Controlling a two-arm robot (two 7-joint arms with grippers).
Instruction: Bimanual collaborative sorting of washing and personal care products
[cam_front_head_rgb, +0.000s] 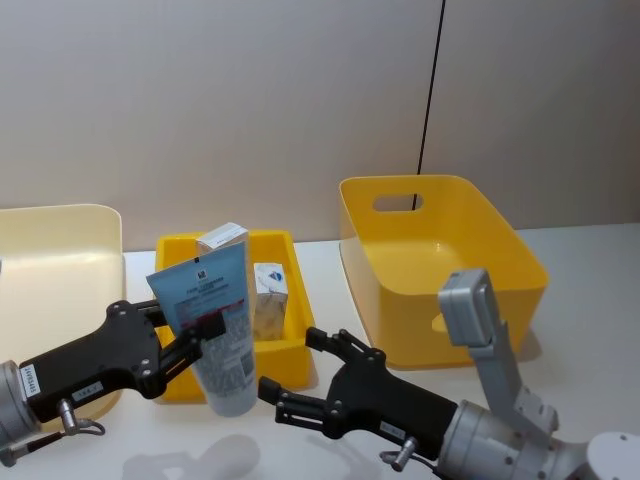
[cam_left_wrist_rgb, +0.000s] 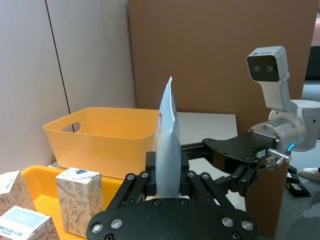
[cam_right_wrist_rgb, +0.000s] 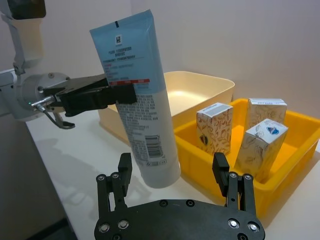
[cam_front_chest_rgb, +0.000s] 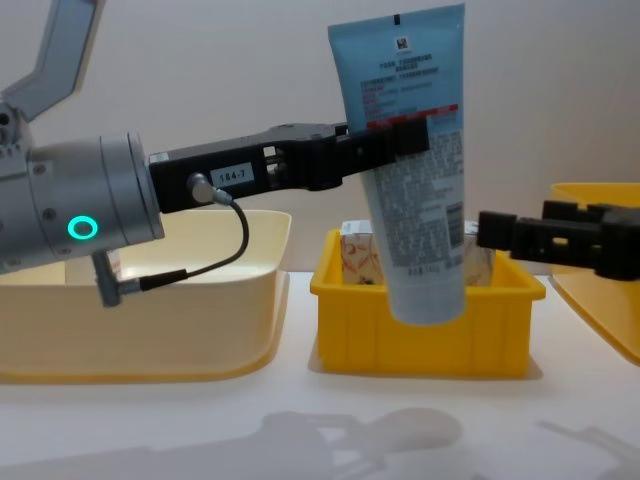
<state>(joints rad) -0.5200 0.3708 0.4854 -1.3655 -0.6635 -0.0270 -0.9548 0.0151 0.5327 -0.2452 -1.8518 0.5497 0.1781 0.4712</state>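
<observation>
- Chest view: left gripper (cam_front_chest_rgb: 400, 135) clamped across the upper half of the tube (cam_front_chest_rgb: 420, 230), which hangs below its fingers.
- Tube: likely light, soft-walled, slick; take it mid-body, flat faces.
- Right gripper (cam_front_chest_rgb: 497, 232) spread wide, empty, just beside the tube.

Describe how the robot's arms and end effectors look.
The left end effector and right end effector are black, studded with screws. The left bears a white label reading 184-7; behind it sit a silver-grey cylinder with a glowing green ring and a looping black cable. The right joins grey segments bearing a grey camera.
</observation>
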